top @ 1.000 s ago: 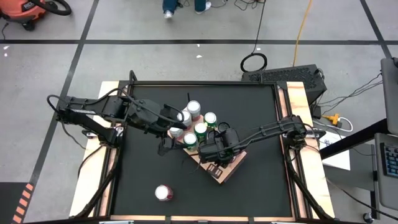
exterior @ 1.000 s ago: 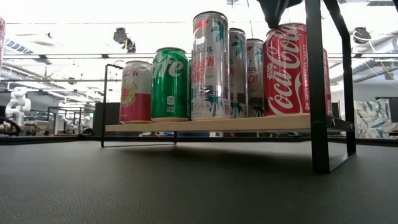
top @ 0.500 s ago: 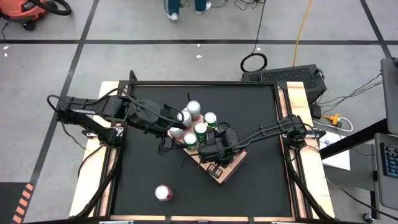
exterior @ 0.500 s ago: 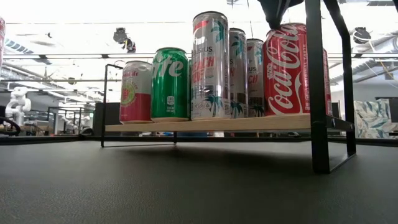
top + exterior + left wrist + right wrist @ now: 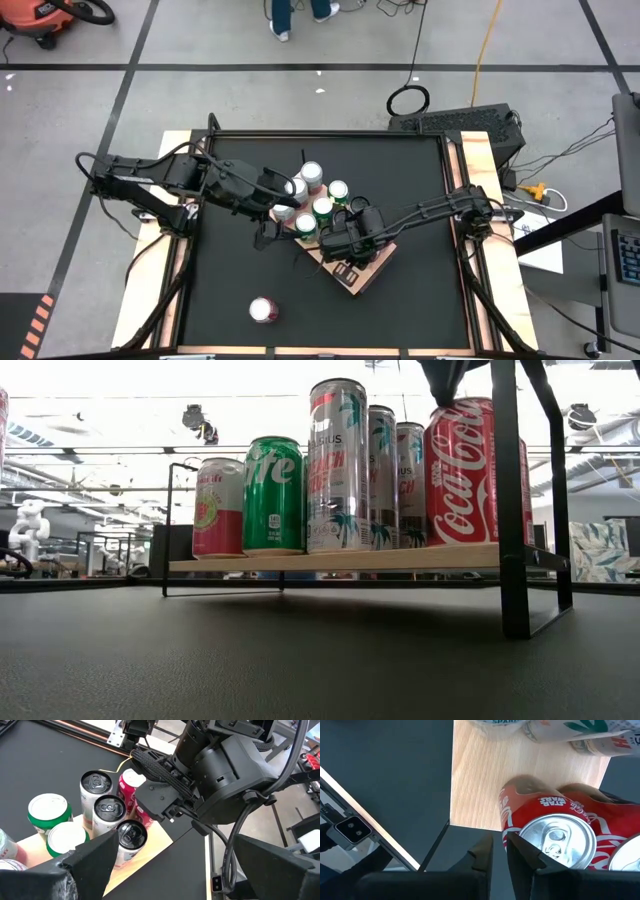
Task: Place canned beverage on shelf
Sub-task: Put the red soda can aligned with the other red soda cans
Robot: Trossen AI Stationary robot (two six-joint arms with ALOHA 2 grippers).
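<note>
Cans stand in a cluster on the shelf [image 5: 355,268], a light wood-grain board with thin dark rods that sits at an angle near the middle of the black table [image 5: 400,300]. In the low view the board [image 5: 330,558] carries, from one end to the other, a pink can [image 5: 218,507], a green can [image 5: 272,495], 3 tall silver cans with palm prints, the nearest one [image 5: 337,465] tallest in the picture, and a red cola can [image 5: 458,472] beside a black corner rod.

Right gripper [image 5: 499,851] hangs just over the red cola can [image 5: 555,840]; its 2 dark fingers [image 5: 482,855] are drawn almost together, with only a slim gap between them, and they hold nothing. One finger tip is beside the can's rim at the edge of the board [image 5: 475,785]; I cannot tell whether it touches the can. In the high view this gripper [image 5: 345,240] is over the shelf's near end, hiding the can under it.

Left gripper [image 5: 290,200] is spread wide and empty, at the left side of the can cluster. In its own wrist view its fingers [image 5: 95,860] frame the can tops, among them a dark-topped silver can [image 5: 131,836], with the right arm's black wrist [image 5: 220,770] beyond.

1 more can [image 5: 263,311], with a red side and a pale top, stands alone on the table near its front edge, well apart from the shelf.
</note>
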